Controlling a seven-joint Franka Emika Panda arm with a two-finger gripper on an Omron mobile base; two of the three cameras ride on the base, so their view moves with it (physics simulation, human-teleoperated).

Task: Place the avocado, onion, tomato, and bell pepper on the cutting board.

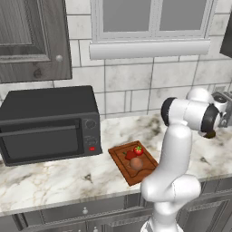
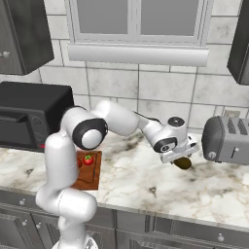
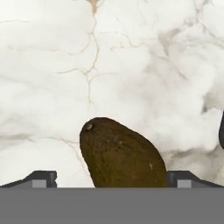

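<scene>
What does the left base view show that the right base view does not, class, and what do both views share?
Left base view alone: the onion and the bell pepper on the cutting board, in front of the tomato.

Clearer in the right base view: the toaster, and the open gripper down over the avocado on the counter.

Both share the board, tomato, counter, microwave and window sill.

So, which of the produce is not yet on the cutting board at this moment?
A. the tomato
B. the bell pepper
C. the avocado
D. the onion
C: the avocado lies on the marble counter near the toaster, between the open pincer fingers, while the tomato, onion and bell pepper sit on the cutting board.
</scene>
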